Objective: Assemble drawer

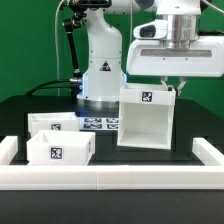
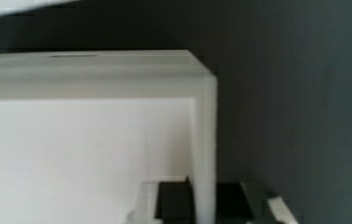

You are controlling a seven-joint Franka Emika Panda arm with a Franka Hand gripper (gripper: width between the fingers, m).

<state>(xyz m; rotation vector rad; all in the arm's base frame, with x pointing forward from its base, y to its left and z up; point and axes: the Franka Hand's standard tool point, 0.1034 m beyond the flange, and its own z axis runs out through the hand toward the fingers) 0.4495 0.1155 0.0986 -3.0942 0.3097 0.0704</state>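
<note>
Black worktop [image 1: 185, 155]. Drawer shell [image 1: 145, 120] upright mid-worktop, slightly twd ext. view's right edge. Front tray [image 1: 60, 150] & rear tray [image 1: 52, 123] close together by near corner, ext. view's left. Fingers [image 2: 171, 200] straddle shell's side wall at top rim; pinching it.

On the dark surface [image 1: 108, 157], the tall shell [image 1: 145, 120] stands upright on the exterior view's right, with the claw [image 1: 176, 86] at its right wall's top edge. On the left sit the far tray [image 1: 50, 123] and the near tray [image 1: 60, 150]. The marker board [image 1: 98, 124] lies between the far tray and the shell.
</note>
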